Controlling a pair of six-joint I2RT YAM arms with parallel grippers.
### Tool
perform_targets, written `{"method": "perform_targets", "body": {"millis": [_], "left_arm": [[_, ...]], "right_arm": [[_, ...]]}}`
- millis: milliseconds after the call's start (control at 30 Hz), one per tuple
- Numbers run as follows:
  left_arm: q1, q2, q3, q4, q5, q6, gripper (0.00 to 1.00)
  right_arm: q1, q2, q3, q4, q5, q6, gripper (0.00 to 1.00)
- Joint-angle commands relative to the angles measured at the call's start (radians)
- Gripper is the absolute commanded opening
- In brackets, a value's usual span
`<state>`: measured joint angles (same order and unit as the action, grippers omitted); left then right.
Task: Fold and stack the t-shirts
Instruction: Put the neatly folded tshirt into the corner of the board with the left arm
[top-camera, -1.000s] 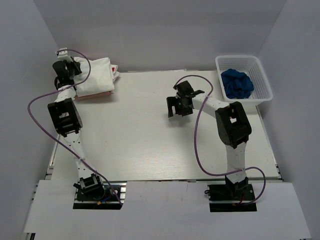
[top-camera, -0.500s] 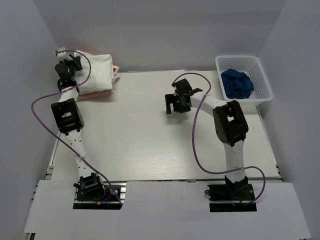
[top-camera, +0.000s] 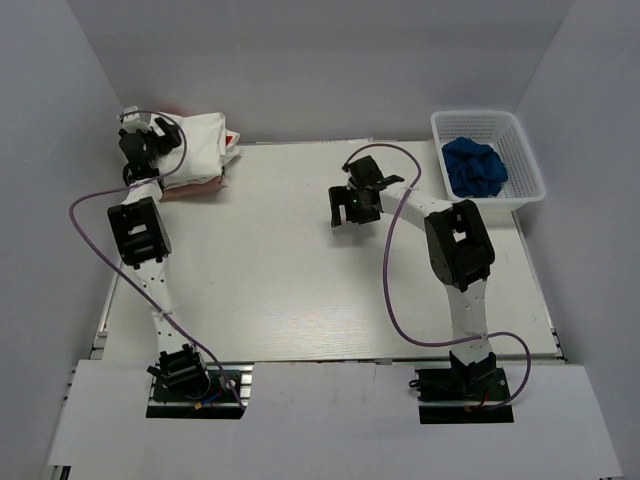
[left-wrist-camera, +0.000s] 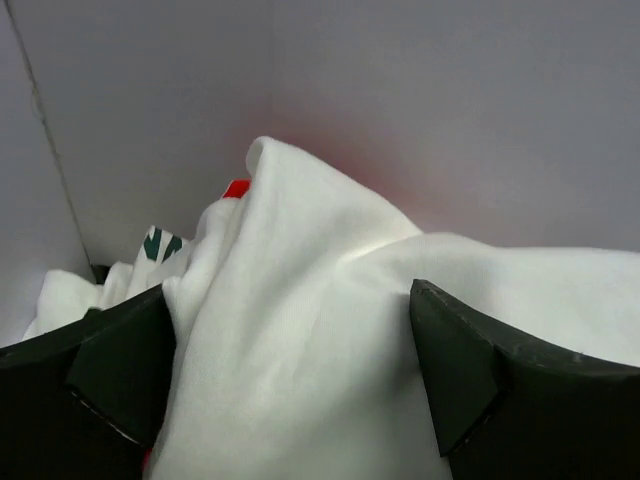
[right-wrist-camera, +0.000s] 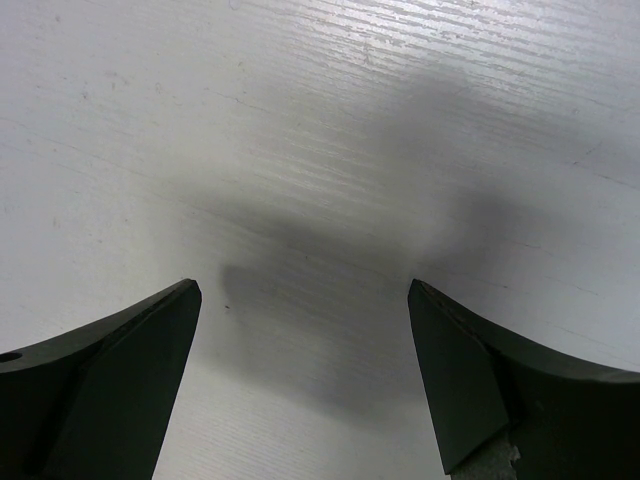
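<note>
Between the fingers of my left claw (left-wrist-camera: 300, 385) bulges a thick fold of the white t-shirt (left-wrist-camera: 330, 290). The jaws are spread wide, not clenched, and the cloth fills the gap from one finger to the other. I cannot tell whether it is pressed or only lying there. Just past that fold, a scrap of red and a small dark mark on white cloth belong to the printed t-shirt (left-wrist-camera: 237, 188), which peeks out from behind and to the left of the white one. Seen from above, both shirts sit as one pile (top-camera: 200, 150) at the far left corner of the desk (top-camera: 280, 270), tight against the back wall. The white shirt is on top, a spot of red shows at the pile's right end, and a pale pink edge runs along its near side.

My right claw (right-wrist-camera: 300, 385) hangs released over the middle of the desk, well apart from the pile. Its fingers are wide and nothing but bare white surface and its own shadow lies beneath. Farther right, at the far right edge, a white basket (top-camera: 478, 116) holds a bundle of blue cloth (top-camera: 475, 168).
</note>
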<state>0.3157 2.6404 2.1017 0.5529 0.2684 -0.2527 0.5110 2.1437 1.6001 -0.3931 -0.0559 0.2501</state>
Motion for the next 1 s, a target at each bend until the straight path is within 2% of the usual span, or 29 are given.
{"method": "perform_targets", "body": {"millis": [0, 233, 300, 400, 500, 567, 600, 667, 700, 900, 967], "left_arm": [[-0.004, -0.169, -0.083, -0.044, -0.012, 0.012, 1.00], [-0.004, -0.391, -0.320, -0.111, -0.112, 0.035, 1.00], [-0.004, -0.503, -0.508, -0.091, -0.136, 0.047, 1.00], [-0.024, -0.653, -0.630, -0.083, -0.194, 0.056, 1.00], [-0.044, -0.797, -0.729, -0.203, -0.251, 0.029, 1.00], [-0.058, -0.870, -0.787, -0.264, -0.223, 0.016, 1.00], [-0.069, -0.905, -0.787, -0.377, -0.213, 0.006, 1.00], [-0.102, -1.019, -0.841, -0.493, -0.213, -0.068, 1.00], [-0.115, -1.065, -0.920, -0.530, -0.172, -0.083, 1.00], [-0.194, -1.487, -1.271, -0.614, -0.167, -0.224, 1.00], [-0.204, -1.565, -1.304, -0.657, -0.167, -0.244, 1.00]], "right_arm": [[0.001, -0.019, -0.040, -0.030, -0.016, -0.009, 0.90], [0.004, -0.108, -0.111, 0.017, -0.025, -0.006, 0.90], [0.006, -0.151, -0.143, 0.045, -0.024, 0.006, 0.90], [0.004, -0.234, -0.201, 0.118, -0.024, 0.020, 0.90], [0.004, -0.332, -0.294, 0.154, -0.021, 0.043, 0.90], [0.006, -0.393, -0.374, 0.201, -0.010, 0.073, 0.90], [0.003, -0.434, -0.399, 0.220, -0.010, 0.078, 0.90], [0.006, -0.526, -0.489, 0.249, 0.050, 0.109, 0.90], [0.003, -0.575, -0.517, 0.260, 0.051, 0.118, 0.90], [0.001, -0.773, -0.719, 0.275, 0.156, 0.144, 0.90], [0.003, -0.827, -0.768, 0.286, 0.153, 0.147, 0.90]]}}
